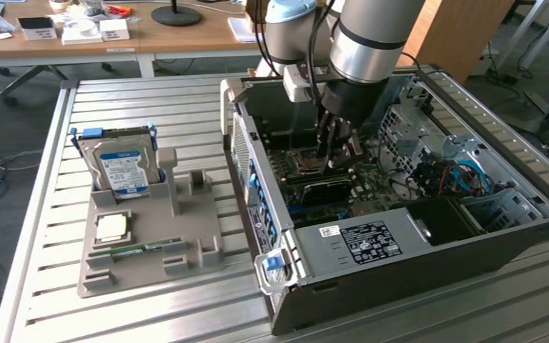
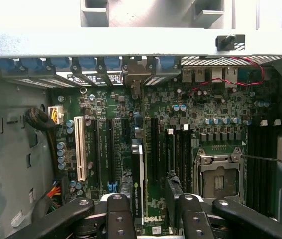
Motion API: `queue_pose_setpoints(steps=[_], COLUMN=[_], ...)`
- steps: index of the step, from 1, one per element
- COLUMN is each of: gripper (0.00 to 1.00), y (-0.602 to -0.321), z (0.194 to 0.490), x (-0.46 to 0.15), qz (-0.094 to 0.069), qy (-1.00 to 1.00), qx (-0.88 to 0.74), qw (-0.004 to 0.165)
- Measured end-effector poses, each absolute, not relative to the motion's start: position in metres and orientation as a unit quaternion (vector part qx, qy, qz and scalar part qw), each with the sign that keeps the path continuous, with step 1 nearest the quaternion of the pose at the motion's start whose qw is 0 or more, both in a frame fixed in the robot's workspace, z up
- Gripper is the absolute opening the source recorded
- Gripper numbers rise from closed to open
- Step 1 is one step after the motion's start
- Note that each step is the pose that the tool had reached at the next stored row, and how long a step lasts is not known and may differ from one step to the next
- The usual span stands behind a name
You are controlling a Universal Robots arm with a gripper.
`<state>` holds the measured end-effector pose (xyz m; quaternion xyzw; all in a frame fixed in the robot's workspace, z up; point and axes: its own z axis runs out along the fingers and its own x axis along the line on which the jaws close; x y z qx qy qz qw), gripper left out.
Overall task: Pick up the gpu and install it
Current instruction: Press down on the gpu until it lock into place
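Observation:
The gpu (image 2: pixel 137 172) stands on edge in a slot of the green motherboard (image 2: pixel 190 124), its top edge with white lettering facing the wrist camera. In the exterior view the gpu (image 1: pixel 324 188) is a dark block low inside the open computer case (image 1: pixel 399 250). My gripper (image 2: pixel 153 216) hangs straight above it, open, with one black finger (image 2: pixel 120 214) close beside the card and the other finger (image 2: pixel 190 216) standing off on the far side. In the exterior view my gripper (image 1: pixel 337 153) reaches down into the case.
A grey tray (image 1: pixel 194 246) at the exterior view's left holds a hard drive (image 1: pixel 122 171), a square chip (image 1: pixel 112 227) and a memory stick (image 1: pixel 146 248). Case walls, a cable bundle (image 1: pixel 446 179) and the open processor socket (image 2: pixel 218 179) crowd the gripper.

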<state>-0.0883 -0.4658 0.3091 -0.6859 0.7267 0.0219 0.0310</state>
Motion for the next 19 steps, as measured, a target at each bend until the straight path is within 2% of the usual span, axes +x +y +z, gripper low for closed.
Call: queue_pose_setpoints(steps=[9,10,11,14,15,16,19], gripper=[0.39,0.33,0.33,0.15,0.15,0.11,0.11], y=[-0.4657,-0.4658,-0.4658,-0.4658,-0.4658,-0.4658,-0.4657], z=[0.3091,0.3091,0.3091,0.3091,0.3091,0.3091,0.3091], x=[-0.0883,-0.0883,-0.0883,-0.0884,-0.0884,-0.0884,-0.0884], qz=[0.022,0.022,0.022,0.022,0.022,0.022,0.022], qy=[0.727,0.727,0.727,0.727,0.727,0.727,0.727], qx=[-0.686,-0.686,-0.686,-0.686,-0.686,-0.686,-0.686], qw=[0.031,0.031,0.031,0.031,0.031,0.031,0.031])
